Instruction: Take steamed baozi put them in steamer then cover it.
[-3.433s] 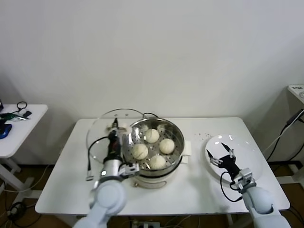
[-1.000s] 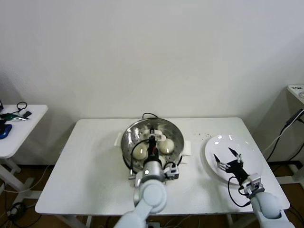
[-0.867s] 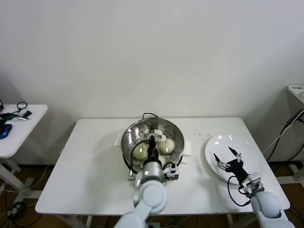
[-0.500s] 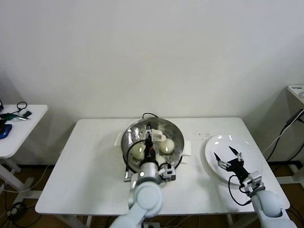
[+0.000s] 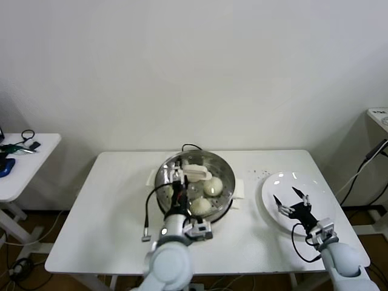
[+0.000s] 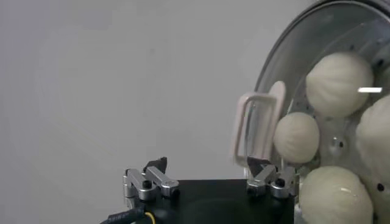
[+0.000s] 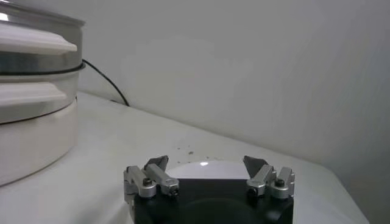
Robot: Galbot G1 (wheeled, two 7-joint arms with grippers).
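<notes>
Steamed baozi (image 5: 212,186): cream-white buns sitting inside the steamer (image 5: 225,195), seen through the glass; the left wrist view shows four of them (image 6: 338,83).
Steamer: dead centre of the white table (image 5: 109,206), steel pot on its cream base.
Cover (image 5: 162,176): on top of the steamer, its cream handle (image 5: 197,174) lying across the middle, toward 12 o'clock of the pot.
Left gripper (image 5: 177,187): over the steamer's 8 o'clock side, fingers spread wide, one fingertip (image 6: 259,165) just beside the handle (image 6: 261,125), nothing pinched.
In the way: the left arm hides the steamer's near-left rim and part of the lid.
Right gripper (image 5: 291,201): parked at 3 o'clock over the white plate (image 5: 324,200), fingers spread, holding nothing.
Around: black cord (image 5: 193,147) behind the steamer at 12 o'clock; side table (image 5: 36,159) with cables far out at 9 o'clock.
</notes>
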